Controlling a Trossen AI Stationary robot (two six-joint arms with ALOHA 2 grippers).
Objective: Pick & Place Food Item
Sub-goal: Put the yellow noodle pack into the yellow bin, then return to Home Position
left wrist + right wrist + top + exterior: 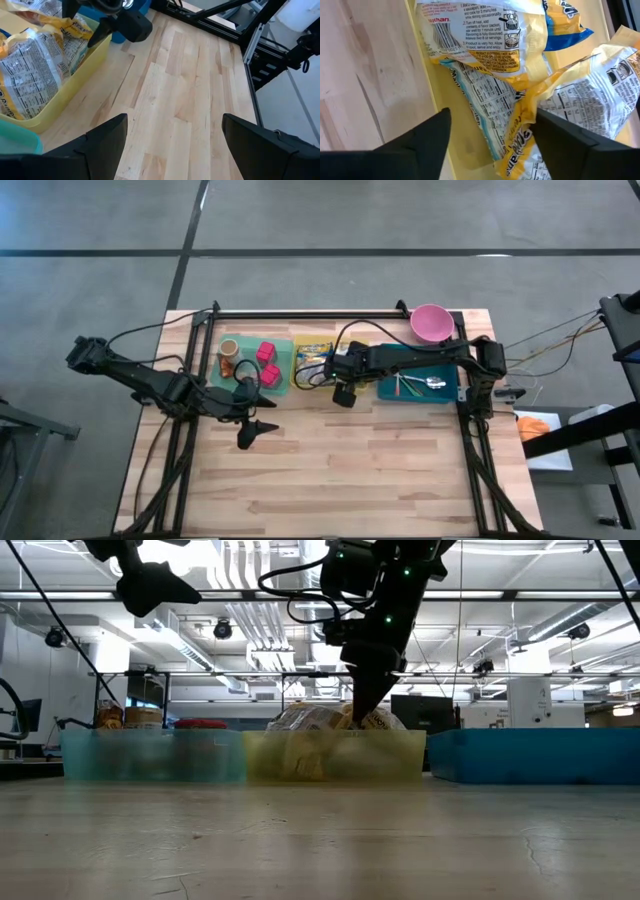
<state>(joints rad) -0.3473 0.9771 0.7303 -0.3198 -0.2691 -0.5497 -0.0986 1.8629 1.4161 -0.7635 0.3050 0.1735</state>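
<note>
The right tool (490, 137) hangs over the near edge of the yellow bin (313, 363), its two dark fingers (425, 137) spread wide with nothing between them. Directly below and ahead of it lie the noodle packets (485, 50), crinkled plastic pouches in yellow and white with patches of blue. The packet just in front of the tool shows its back face: small black print, a barcode, cooking steps with little drawings, and an orange-yellow panel of text. Another packet (590, 95) to one side of the tool is silvery white with a nutrition table and a yellow seam, its edge folded and creased. They overlap in a loose heap, filling the bin and rising above its rim. From desk height the tool's tip reaches down to the top of the heap; whether it touches the plastic cannot be told.

The left tool (262, 428) hovers over the bare wooden desk (380, 470), near the bins and well apart from the right tool, its fingers (105, 137) also set wide and empty.

To the far side of the left tool sits a teal bin (245, 362) holding pink blocks (266, 351) and a brown cup (229, 347). Beyond the right tool's arm, a blue tray (445, 390) carries cutlery (430, 383), with a pink bowl (431, 322) behind it.
</note>
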